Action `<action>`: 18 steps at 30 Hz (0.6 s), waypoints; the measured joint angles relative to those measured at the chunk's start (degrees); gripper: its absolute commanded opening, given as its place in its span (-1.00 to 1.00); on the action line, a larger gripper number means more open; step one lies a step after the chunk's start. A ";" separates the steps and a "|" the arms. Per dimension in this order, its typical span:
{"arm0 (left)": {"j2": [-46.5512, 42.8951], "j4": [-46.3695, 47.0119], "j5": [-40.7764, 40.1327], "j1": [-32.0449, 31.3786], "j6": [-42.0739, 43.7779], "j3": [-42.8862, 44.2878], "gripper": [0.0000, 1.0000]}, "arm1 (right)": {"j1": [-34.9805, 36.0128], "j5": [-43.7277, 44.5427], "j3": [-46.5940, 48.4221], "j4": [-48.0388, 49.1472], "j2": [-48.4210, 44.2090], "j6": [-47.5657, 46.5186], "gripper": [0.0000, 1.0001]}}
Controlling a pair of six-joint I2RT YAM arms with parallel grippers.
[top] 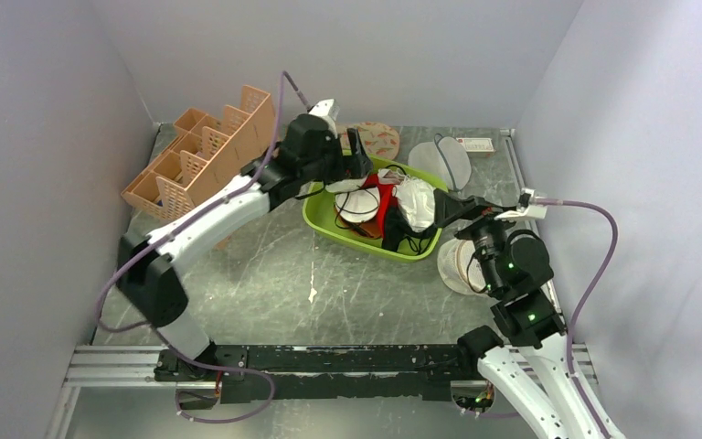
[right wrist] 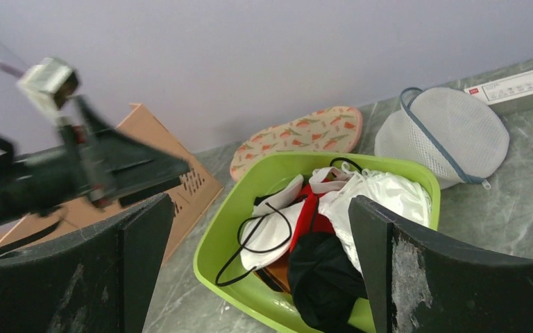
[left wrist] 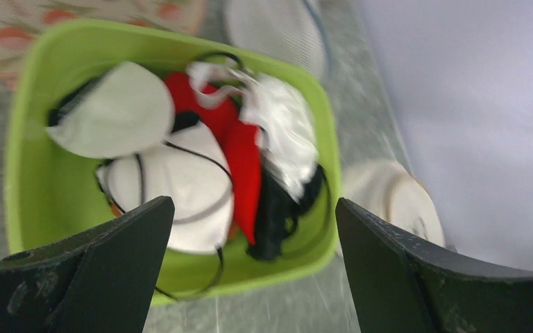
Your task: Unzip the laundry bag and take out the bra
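The left fingers [left wrist: 132,239] and right fingers [right wrist: 382,239] stand spread and empty; the bra [right wrist: 323,281] is a half-buried black lump at 5 o'clock in the green tub [top: 315,219], and the laundry bag [top: 377,139], on the desk at 12 o'clock, is partly hidden by the left arm [top: 228,206].

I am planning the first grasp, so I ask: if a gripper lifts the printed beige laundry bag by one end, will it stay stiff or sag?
Probably it sags: the laundry bag looks like thin fabric lying flat on the table. It seems light, so a push may slide it rather than tip it.
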 measured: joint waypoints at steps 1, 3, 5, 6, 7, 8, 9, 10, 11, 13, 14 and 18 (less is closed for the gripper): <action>2.51 -1.22 -3.28 -0.31 -0.92 2.51 0.98 | 0.04 0.00 -0.02 0.09 -0.44 0.00 1.00; 7.98 -3.39 -11.28 -0.44 -3.76 7.41 0.98 | 0.07 0.04 -0.20 0.44 -1.31 0.00 1.00; 11.61 -4.24 -16.72 0.04 -6.78 9.40 0.98 | 0.11 0.20 -0.33 0.50 -1.95 -0.02 1.00; 13.03 -4.48 -18.67 0.55 -8.68 9.81 0.98 | 0.11 0.33 -0.33 0.50 -2.19 -0.02 1.00; 14.51 -4.59 -20.44 1.38 -11.21 9.90 0.98 | 0.11 0.48 -0.33 0.48 -2.34 -0.02 1.00; 15.65 -4.83 -21.46 2.34 -13.44 9.90 0.98 | 0.11 0.59 -0.33 0.44 -2.51 -0.02 1.00; 16.74 -4.90 -22.32 3.69 -16.11 9.86 0.98 | 0.15 0.81 -0.33 0.39 -2.71 -0.04 1.00; 17.44 -4.87 -22.86 4.72 -17.94 9.75 0.98 | 0.20 1.03 -0.33 0.39 -2.91 -0.04 1.00; 18.14 -4.70 -23.34 6.14 -20.37 9.46 0.98 | 0.22 1.22 -0.33 0.37 -3.08 -0.04 1.00; 19.12 -4.42 -24.11 8.44 -24.59 8.79 0.95 | 0.22 1.51 -0.33 0.37 -3.48 -0.07 1.00; 19.69 -4.00 -24.46 9.77 -26.58 8.48 0.91 | 0.22 1.57 -0.33 0.37 -3.67 -0.09 1.00; 22.47 -1.33 -24.52 12.70 -30.53 7.93 0.89 | 0.22 1.75 -0.33 0.31 -4.09 -0.24 1.00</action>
